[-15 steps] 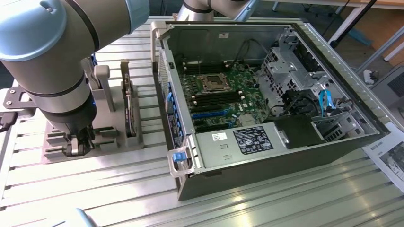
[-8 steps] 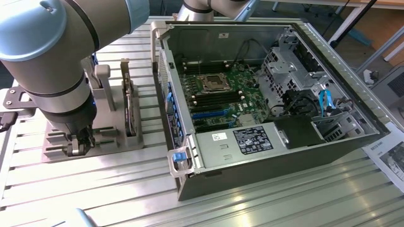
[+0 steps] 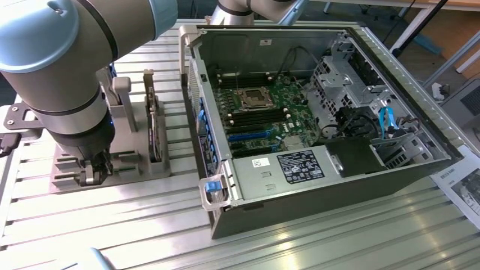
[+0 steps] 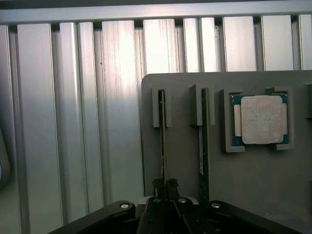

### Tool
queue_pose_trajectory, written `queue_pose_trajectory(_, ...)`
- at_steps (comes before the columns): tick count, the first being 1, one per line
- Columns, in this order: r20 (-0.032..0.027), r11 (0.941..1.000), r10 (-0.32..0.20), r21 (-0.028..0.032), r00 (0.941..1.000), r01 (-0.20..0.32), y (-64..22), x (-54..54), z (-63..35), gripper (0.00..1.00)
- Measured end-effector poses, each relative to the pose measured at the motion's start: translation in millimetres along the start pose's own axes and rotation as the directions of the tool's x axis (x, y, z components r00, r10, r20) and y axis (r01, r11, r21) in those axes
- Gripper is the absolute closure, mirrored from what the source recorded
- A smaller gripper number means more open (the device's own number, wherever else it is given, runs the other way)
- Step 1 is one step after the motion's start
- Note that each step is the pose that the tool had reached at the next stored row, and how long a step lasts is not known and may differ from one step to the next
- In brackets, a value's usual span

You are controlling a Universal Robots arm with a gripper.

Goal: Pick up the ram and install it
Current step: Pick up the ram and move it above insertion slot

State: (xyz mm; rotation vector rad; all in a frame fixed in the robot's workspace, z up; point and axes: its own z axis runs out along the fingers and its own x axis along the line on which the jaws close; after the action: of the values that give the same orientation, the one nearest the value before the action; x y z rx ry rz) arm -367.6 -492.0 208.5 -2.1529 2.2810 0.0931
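My claw (image 4: 164,184) is pinched shut on the ram (image 4: 162,126), which stands on edge in its slot of the grey holder (image 4: 185,161), close to the holder's edge. Open ribbed table (image 4: 73,122) lies beyond that edge. A second ram stick stands just beside the ram in the next slot, with the processor (image 4: 262,119) past it. The open computer case (image 3: 300,211) carries a black label (image 3: 300,166) whose print I cannot read.

The slatted aluminium table (image 3: 315,247) runs across the whole exterior view. On it lie a grey holder (image 3: 135,169) at the left of the frame and an open computer case (image 3: 300,205) across centre and right. A printed sheet (image 3: 461,191) lies at the right edge.
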Motion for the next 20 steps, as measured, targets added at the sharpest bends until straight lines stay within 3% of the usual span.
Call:
queue_pose_trajectory(10, 0.0028, 0.9991, -0.042, -0.0021, 0.9991, 0.042, 0.0, 0.0, 0.0, 0.88)
queue_pose_trajectory(20, 0.0054, 0.9944, -0.105, -0.0049, 0.9944, 0.106, 0.0, 0.0, 0.0, 0.88)
